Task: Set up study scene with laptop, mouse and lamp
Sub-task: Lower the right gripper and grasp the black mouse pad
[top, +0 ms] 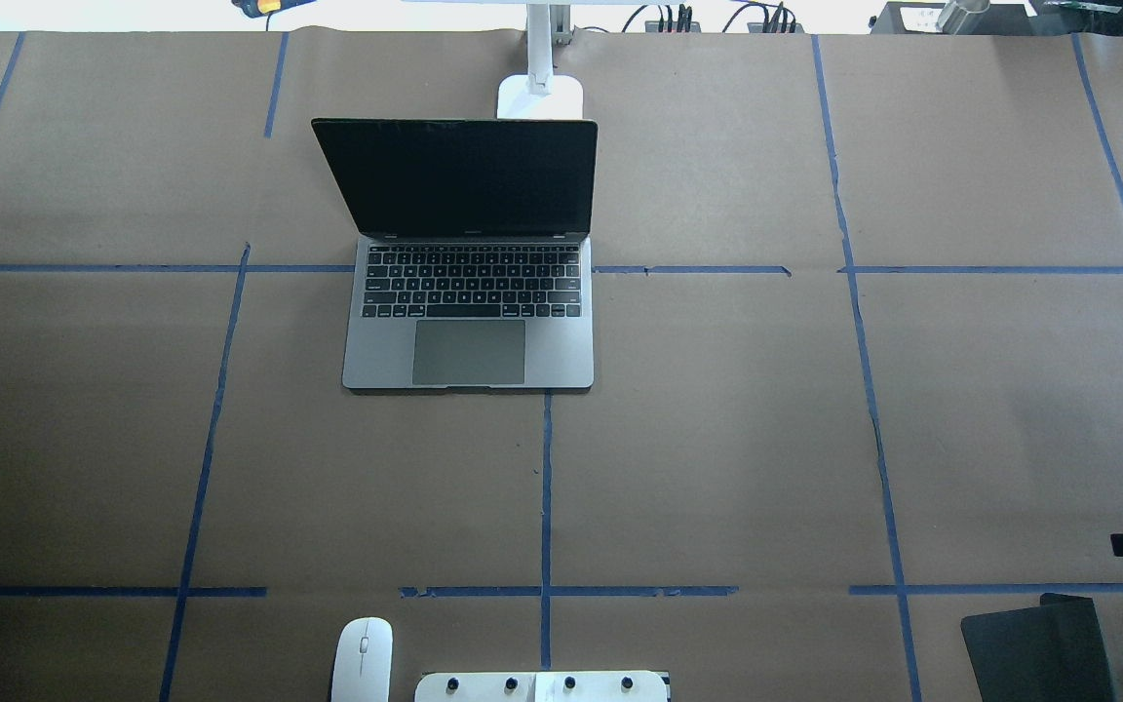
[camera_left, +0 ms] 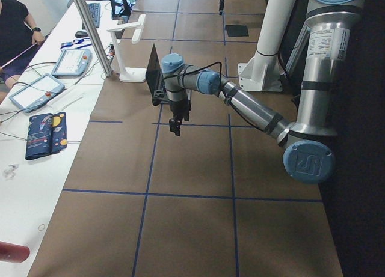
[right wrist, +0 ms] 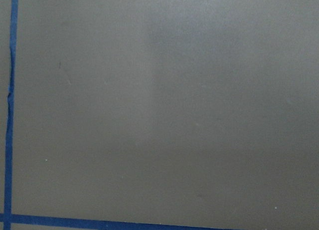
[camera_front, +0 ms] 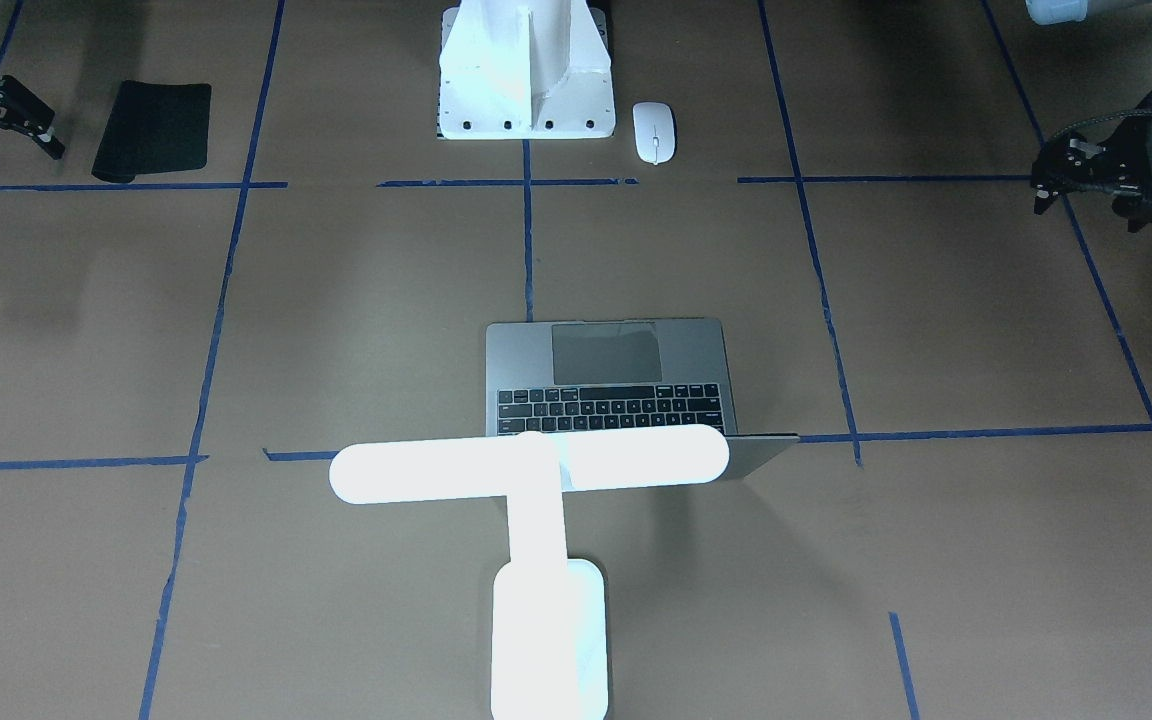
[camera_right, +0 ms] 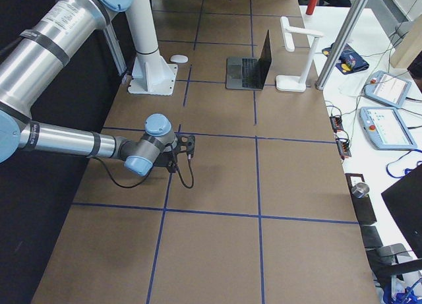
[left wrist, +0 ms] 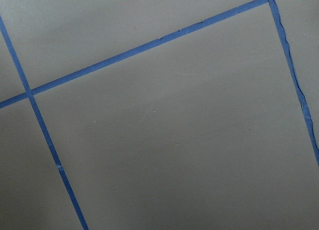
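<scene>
The grey laptop stands open at mid-table, its dark screen facing the robot. The glowing white T-shaped lamp stands just behind the laptop's lid; its base shows in the overhead view. The white mouse lies near the robot's base, on its left side. My left gripper hovers over bare paper far to the left; it looks open and empty. My right gripper hovers at the far right, open and empty. Both wrist views show only brown paper and blue tape.
A black mouse pad lies near my right gripper. The white bolted pedestal stands at the robot's edge beside the mouse. Blue tape lines grid the brown paper. Operators' desks with tablets border the far side.
</scene>
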`<state>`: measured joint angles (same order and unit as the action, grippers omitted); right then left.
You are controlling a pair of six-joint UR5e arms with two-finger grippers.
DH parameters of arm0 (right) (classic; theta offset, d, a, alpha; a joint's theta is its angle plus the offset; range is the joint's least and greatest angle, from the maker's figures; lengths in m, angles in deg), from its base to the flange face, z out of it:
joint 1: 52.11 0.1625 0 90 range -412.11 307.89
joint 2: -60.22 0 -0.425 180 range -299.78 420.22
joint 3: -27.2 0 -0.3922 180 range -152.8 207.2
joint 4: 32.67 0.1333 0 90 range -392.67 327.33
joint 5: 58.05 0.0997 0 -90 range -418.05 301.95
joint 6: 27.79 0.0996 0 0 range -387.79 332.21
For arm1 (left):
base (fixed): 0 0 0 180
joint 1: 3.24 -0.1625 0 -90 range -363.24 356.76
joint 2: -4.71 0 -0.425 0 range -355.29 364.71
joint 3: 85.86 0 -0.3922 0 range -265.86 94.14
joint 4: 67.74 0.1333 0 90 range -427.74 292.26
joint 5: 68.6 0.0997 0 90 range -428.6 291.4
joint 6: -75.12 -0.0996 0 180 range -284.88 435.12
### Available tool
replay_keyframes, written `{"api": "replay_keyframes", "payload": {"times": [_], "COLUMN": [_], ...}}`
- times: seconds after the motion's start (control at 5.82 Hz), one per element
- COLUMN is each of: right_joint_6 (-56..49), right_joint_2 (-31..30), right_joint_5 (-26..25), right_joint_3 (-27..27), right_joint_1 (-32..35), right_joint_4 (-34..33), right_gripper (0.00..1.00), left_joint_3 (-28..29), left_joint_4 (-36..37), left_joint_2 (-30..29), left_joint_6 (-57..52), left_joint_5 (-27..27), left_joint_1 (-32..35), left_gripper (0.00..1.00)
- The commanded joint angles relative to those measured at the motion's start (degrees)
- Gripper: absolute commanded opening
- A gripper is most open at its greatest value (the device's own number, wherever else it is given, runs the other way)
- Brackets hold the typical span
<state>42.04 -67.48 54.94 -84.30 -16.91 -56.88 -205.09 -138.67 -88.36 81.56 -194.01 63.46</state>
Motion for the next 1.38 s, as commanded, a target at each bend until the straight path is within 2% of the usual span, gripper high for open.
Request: {"api": "replay_keyframes", "payload": {"times": [0.0, 0.34, 0.69, 0.86, 1.03, 1.2], "right_joint_6": [10.36, 20.28, 20.61, 20.69, 21.30, 21.31], "right_joint_2": [-0.08, -0.08, -3.84, -3.95, -3.78, -3.25], "right_joint_5": [-11.77, -26.16, -26.95, -26.86, -26.51, -26.51], "right_joint_3": [0.15, 0.93, 1.03, 1.03, 1.11, 1.11], "right_joint_1": [-13.69, -29.93, -31.68, -31.95, -31.95, -32.12], "right_joint_4": [1.95, 1.97, 3.01, 3.11, 3.20, 3.29], "right_gripper": [1.00, 0.99, 0.96, 0.85, 0.43, 0.37], "left_joint_3": [-0.04, -0.13, -0.21, -0.65, -0.74, -1.87], "left_joint_4": [0.00, 0.00, 0.00, 0.09, 0.09, 0.09], "left_joint_2": [0.00, 0.00, 0.00, 0.00, 0.00, 1.31], "left_joint_6": [0.06, 0.06, 0.15, 0.15, 0.15, 0.15], "left_joint_5": [-0.01, -0.01, 0.08, 0.08, 0.08, -0.01], "left_joint_1": [0.00, 0.00, 0.00, 0.09, 0.26, 0.70], "left_gripper": [1.00, 1.00, 1.00, 1.00, 1.00, 1.00]}}
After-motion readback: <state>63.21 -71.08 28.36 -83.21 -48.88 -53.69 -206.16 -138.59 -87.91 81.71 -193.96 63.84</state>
